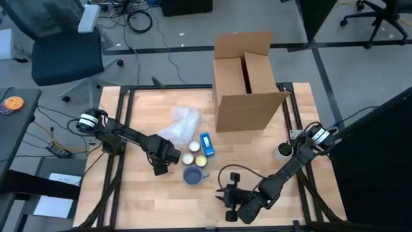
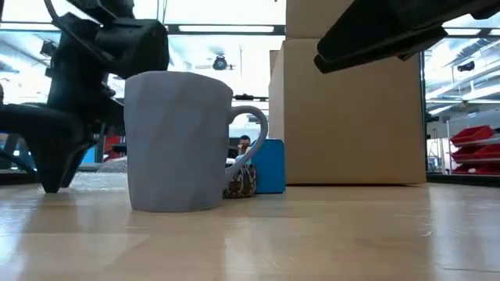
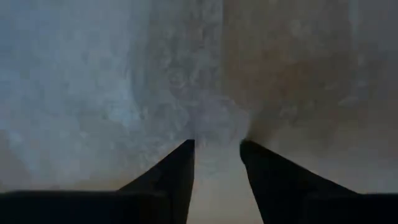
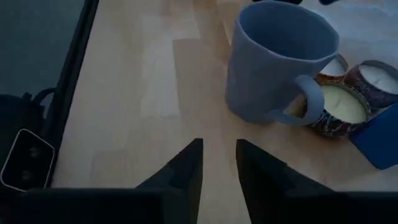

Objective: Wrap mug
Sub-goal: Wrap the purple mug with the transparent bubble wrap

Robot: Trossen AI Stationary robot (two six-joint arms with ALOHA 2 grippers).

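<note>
Counter (image 1: 148, 200): wooden top | cardboard box (image 1: 248, 84): upright, open at top, at far side | wrapping sheet (image 1: 180, 124): crumpled beside box | mug (image 1: 192, 174): blue, upright mid-counter, touching candles (image 1: 200, 162) | left gripper (image 1: 159, 170): just beside mug, fingers slightly apart, empty | right gripper (image 1: 222, 193): near front edge, fingers slightly apart, empty, facing mug.

Robotics lab, office chair (image 1: 61, 48), floor cables (image 1: 138, 19), red parts bins (image 2: 473, 148)
</note>
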